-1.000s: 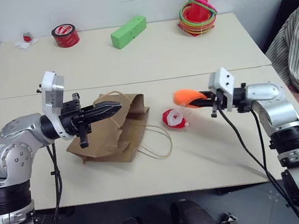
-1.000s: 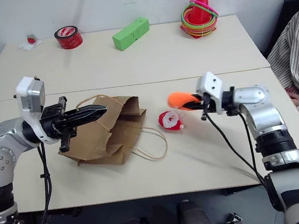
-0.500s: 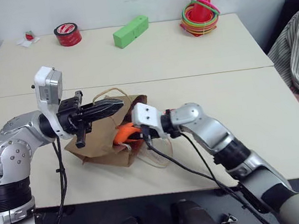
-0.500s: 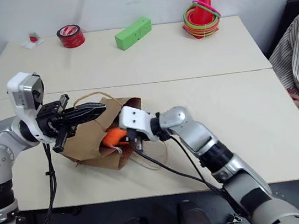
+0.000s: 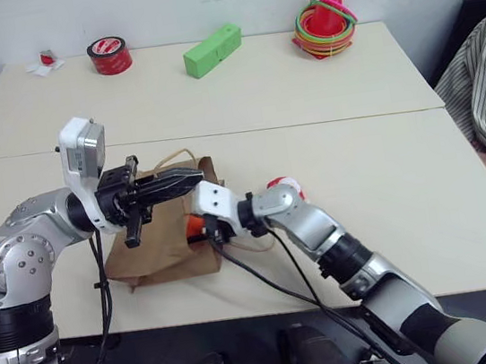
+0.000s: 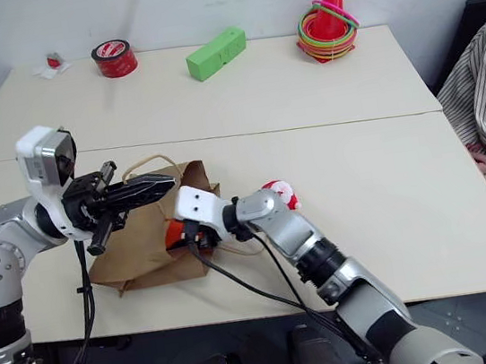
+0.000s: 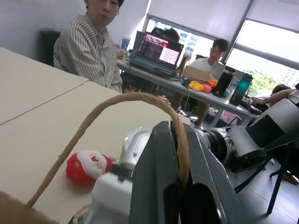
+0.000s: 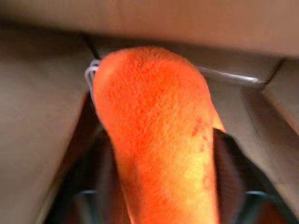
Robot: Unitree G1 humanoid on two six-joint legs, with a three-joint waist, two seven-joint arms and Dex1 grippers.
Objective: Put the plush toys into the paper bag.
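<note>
Now left pincer [image 5: 195, 177] clamps bag handle [image 7: 107, 105]; right pincer [image 8: 159, 186], apparently parted, flanks orange plush [image 8: 154, 135] inside bag mouth [image 6: 190, 178].

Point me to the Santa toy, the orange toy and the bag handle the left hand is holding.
Santa toy [image 7: 88, 165], left wrist view, on its face.
Orange toy [image 8: 154, 135], right wrist view, middle of its fuzzy body.
Bag handle [image 7: 126, 97], left wrist view, top of the cord loop.
</note>
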